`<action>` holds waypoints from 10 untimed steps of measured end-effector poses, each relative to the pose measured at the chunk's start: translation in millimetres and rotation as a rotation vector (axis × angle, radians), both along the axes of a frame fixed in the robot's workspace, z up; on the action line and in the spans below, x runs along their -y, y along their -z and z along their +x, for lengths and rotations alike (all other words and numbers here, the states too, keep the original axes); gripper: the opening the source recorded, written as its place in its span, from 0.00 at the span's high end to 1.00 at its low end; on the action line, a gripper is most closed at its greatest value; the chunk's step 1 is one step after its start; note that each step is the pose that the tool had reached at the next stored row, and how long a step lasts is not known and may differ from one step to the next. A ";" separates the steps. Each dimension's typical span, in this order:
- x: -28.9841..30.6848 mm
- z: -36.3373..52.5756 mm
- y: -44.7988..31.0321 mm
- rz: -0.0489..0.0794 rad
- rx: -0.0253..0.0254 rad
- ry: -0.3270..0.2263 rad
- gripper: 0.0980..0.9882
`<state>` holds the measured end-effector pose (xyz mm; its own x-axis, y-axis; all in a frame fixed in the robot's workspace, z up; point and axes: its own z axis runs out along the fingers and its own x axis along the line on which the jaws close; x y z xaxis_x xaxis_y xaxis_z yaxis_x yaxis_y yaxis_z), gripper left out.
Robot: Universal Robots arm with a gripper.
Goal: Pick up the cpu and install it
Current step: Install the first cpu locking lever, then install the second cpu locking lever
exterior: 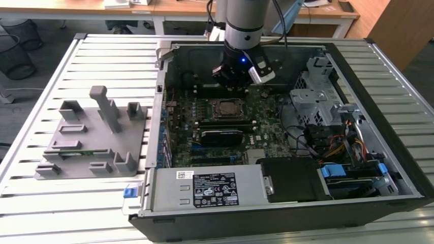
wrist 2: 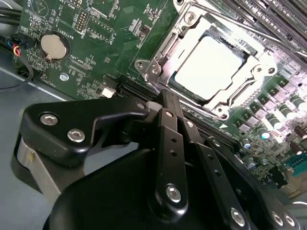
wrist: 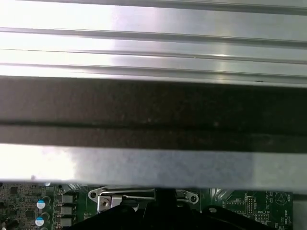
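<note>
The cpu point(wrist 2: 209, 67) lies flat in the motherboard socket point(wrist 2: 160, 52), its silvery-white top showing inside the metal frame. In the exterior view the cpu point(exterior: 226, 108) sits mid-board inside the open computer case. My gripper point(exterior: 232, 85) hangs just above the board, slightly behind the socket, with a blue light on its wrist. In the second wrist view my gripper point(wrist 2: 166, 97) has its black fingers pressed together with nothing between them, the tips a short way from the socket's edge. The socket frame point(wrist: 125, 197) also peeks into the first wrist view.
A grey plastic fixture block point(exterior: 91, 134) stands on the slatted table point(exterior: 101, 51) at the exterior view's left. The case wall point(wrist: 153, 110) rises close behind the arm. Drive cage and cables point(exterior: 326, 117) crowd the exterior view's right; the power supply point(exterior: 210, 189) lies in front.
</note>
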<state>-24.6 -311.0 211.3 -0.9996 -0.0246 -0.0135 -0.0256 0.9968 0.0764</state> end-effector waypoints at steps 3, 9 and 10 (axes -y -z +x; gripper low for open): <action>0.8 0.0 0.0 0.000 -0.0001 0.000 0.99; 5.4 0.0 0.0 0.000 -0.0001 0.000 0.99; 6.5 0.0 0.0 0.000 -0.0001 0.000 0.99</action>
<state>-24.6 -317.5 211.3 -0.9996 -0.0246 -0.0134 -0.0255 0.9968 0.0762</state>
